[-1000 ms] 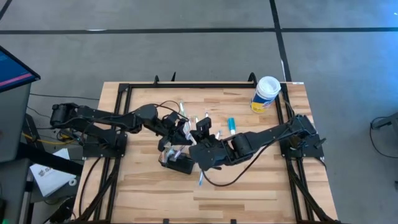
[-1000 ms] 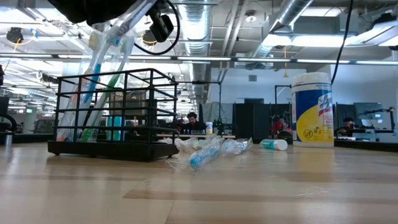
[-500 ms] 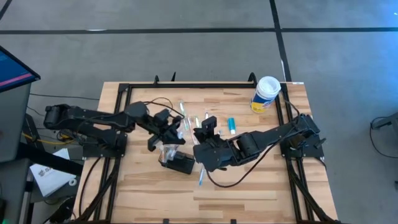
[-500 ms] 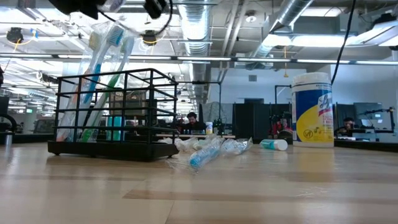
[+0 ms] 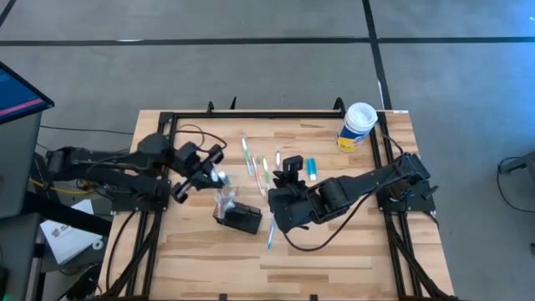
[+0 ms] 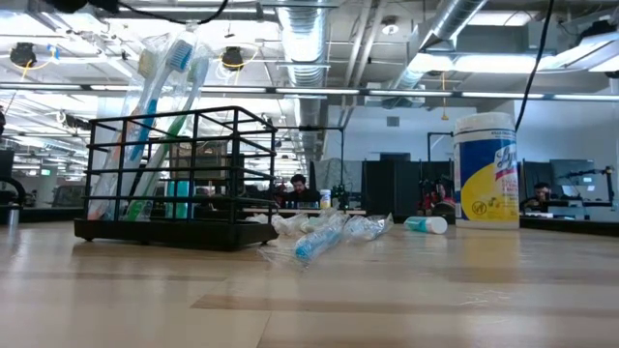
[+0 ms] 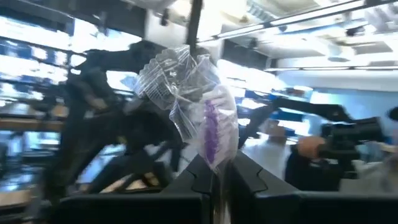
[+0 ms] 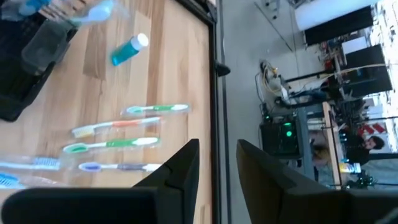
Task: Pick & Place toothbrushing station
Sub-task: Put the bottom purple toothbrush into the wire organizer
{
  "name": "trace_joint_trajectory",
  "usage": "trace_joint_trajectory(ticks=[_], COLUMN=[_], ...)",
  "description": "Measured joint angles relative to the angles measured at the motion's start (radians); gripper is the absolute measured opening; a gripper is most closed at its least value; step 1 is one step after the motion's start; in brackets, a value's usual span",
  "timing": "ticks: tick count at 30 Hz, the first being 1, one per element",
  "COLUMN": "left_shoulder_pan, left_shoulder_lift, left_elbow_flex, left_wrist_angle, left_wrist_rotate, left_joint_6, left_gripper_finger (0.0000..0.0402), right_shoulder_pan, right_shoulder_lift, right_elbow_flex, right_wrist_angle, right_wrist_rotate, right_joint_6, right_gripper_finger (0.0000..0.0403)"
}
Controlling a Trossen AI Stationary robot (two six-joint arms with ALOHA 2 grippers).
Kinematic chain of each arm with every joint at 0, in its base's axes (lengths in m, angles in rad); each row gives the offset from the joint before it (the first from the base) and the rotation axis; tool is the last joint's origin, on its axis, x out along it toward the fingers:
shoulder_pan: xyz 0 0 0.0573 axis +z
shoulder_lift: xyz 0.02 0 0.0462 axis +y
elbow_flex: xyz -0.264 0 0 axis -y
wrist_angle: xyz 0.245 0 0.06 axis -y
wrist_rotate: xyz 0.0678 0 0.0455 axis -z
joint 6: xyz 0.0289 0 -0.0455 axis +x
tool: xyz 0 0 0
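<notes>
While the toothbrushing station sits between them, right gripper gapes; left gripper pinches a wrapper.

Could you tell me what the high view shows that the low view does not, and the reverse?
Only the high view shows both arms: the left gripper shut on a clear wrapper, the right gripper open beside loose toothbrushes. Only the low view shows toothbrushes standing upright in the toothbrushing station. Both show the station, the yellow-and-white canister and the small blue bottle.
</notes>
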Motion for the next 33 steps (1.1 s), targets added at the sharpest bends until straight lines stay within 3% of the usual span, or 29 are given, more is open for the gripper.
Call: trace_joint_trajectory(ticks=[8,15,23,33], left_shoulder_pan=[0.115,0.217,0.2,0.117], left_shoulder_lift=[-0.088,-0.096,-0.095,-0.095], left_elbow_flex=[-0.091,-0.14,-0.287,-0.43], left_wrist_angle=[0.009,0.014,0.227,0.388], left_wrist_rotate=[-0.029,0.03,0.031,-0.066], left_joint_6=[0.052,0.046,-0.009,-0.001], left_gripper_finger=[0.0006,0.0006,0.0006,0.0006], right_shoulder_pan=[0.0,0.001,0.001,0.0], right_shoulder_lift=[0.0,0.0,0.0,0.0], right_elbow_flex=[0.0,0.0,0.0,0.0], right_wrist_angle=[-0.021,-0.024,-0.029,-0.028], right_wrist_rotate=[-0.001,-0.003,-0.003,-0.003], right_joint_6=[0.028,0.053,0.054,0.054], right_gripper_finger=[0.0098,0.0098,0.0098,0.0098])
